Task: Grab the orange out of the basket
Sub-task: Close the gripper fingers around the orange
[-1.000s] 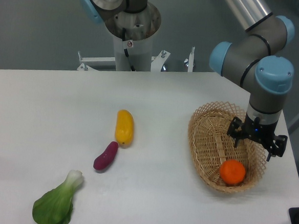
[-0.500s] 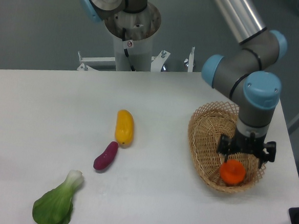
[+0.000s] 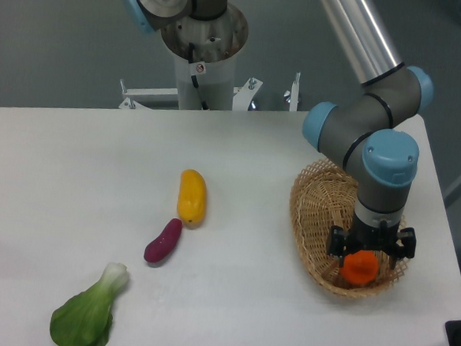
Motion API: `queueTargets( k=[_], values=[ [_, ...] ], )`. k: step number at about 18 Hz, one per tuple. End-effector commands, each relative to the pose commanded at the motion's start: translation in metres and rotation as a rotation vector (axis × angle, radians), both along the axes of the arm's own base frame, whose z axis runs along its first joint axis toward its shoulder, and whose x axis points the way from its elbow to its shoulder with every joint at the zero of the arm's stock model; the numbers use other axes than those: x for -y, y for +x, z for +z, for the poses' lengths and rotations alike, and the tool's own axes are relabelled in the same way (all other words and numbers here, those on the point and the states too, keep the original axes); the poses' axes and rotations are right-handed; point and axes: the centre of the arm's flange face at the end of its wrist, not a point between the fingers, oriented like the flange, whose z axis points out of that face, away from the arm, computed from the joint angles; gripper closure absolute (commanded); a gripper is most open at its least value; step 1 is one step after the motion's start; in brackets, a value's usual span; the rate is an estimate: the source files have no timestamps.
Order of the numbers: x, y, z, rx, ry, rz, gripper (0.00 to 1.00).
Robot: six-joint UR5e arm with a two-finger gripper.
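Camera view | gripper (image 3: 364,254) coming down over basket (image 3: 314,204), jaws spread wide above orange (image 3: 360,268), no grip evident | orange sits at basket's near end | yellow vegetable (image 3: 191,195), purple vegetable (image 3: 163,240), bok choy (image 3: 84,316) on table (image 3: 72,170)

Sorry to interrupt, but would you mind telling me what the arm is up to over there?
The arm is lowering its gripper over the basket at the right side of the table, with its fingers spread above the orange. The orange sits in the basket's near end; the fingers are not squeezing it yet. A yellow vegetable, a purple one and a leafy green lie untouched on the table to the left.
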Motion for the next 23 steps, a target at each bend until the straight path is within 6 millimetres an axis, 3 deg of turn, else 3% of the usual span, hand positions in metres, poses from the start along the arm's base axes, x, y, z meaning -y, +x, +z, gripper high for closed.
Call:
queueTargets(
  k=[19,23],
  values=[
    [-0.003,0.004,-0.029,0.034,-0.006,0.061,0.00],
    [-0.004,0.009,-0.032,0.015,0.003,0.055,0.15]
  ],
)
